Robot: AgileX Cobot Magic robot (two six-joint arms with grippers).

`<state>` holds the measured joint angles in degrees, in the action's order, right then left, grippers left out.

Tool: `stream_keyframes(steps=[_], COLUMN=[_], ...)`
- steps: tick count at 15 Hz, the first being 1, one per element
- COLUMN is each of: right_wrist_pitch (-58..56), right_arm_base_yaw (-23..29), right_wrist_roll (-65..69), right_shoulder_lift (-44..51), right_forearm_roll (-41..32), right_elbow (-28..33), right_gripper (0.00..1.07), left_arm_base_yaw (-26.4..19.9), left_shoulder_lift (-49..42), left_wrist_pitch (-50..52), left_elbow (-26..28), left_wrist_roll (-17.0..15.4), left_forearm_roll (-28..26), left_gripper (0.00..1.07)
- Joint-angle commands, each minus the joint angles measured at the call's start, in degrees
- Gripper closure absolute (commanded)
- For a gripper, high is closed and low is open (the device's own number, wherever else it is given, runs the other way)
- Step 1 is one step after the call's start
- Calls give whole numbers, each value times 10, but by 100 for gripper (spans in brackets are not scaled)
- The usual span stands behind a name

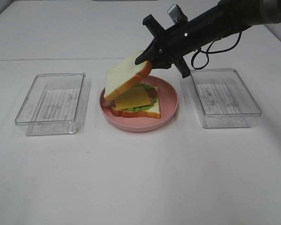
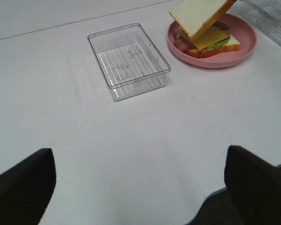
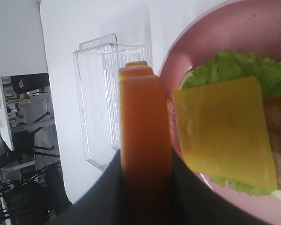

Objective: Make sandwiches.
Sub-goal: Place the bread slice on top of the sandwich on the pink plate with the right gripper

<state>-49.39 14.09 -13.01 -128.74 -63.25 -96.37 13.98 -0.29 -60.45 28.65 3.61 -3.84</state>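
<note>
On the pink plate (image 1: pixel 168 101) lies an open sandwich: a bread slice (image 1: pixel 147 111) with green lettuce (image 3: pixel 234 68), bacon (image 1: pixel 153 95) and a yellow cheese slice (image 1: pixel 132 97) on top. My right gripper (image 1: pixel 147 60) is shut on a second bread slice (image 1: pixel 124 74) by its crust (image 3: pixel 144 126) and holds it tilted just above the cheese, over the plate's left side. The stack also shows in the left wrist view (image 2: pixel 207 40), with the held slice (image 2: pixel 196 14) above it. My left gripper (image 2: pixel 140 187) is open and empty, far from the plate, high over the table.
An empty clear tray (image 1: pixel 52 102) stands left of the plate, also in the left wrist view (image 2: pixel 129 61). A second clear tray (image 1: pixel 225 96) stands right of the plate. The right arm reaches in from the upper right. The table's front edge (image 2: pixel 215 197) lies near my left gripper.
</note>
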Motion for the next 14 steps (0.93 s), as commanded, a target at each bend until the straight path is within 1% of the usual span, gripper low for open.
stream_keyframes(steps=[1, 3, 5, 6, 7, 8, 9, 11, 12, 13, 14], right_wrist_pitch=[5, 10, 16, 16, 15, 12, 6, -5, -10, -14, -23], right_arm_base_yaw=[-1, -1, -1, -1, -1, -1, -1, -1, -1, -1, -1], right_wrist_roll=[3, 12, 50, 64, 70, 74, 78, 79, 79, 79, 80], right_shoulder_lift=[-15, -22, -22, -22, -22, -22, -22, -17, -10, 0, 11], right_forearm_roll=[-26, -11, 29, 53, 68, 77, 86, 112, 137, 167, 197], right_elbow=[3, 3, 3, 3, 3, 3, 3, 3, 1, 1, 0], right_gripper=[107, 107, 107, 101, 94, 84, 71, 40, 28, 25, 25], left_arm_base_yaw=[1, 1, 1, 1, 1, 1, 1, 1, 1, 1, 1], left_shoulder_lift=[-13, -13, -13, -13, -13, -13, -13, -13, -13, -13, -13], left_wrist_pitch=[5, 5, 5, 5, 5, 5, 5, 5, 5, 5, 5], left_elbow=[-1, -1, -1, -1, -1, -1, -1, -1, -1, -1, -1], left_wrist_roll=[0, 0, 0, 0, 0, 0, 0, 0, 0, 0, 0], left_forearm_roll=[-2, -2, -2, -2, -2, -2, -2, -2, -2, -2, -2], left_gripper=[14, 14, 14, 14, 14, 14, 14, 14, 14, 14, 14])
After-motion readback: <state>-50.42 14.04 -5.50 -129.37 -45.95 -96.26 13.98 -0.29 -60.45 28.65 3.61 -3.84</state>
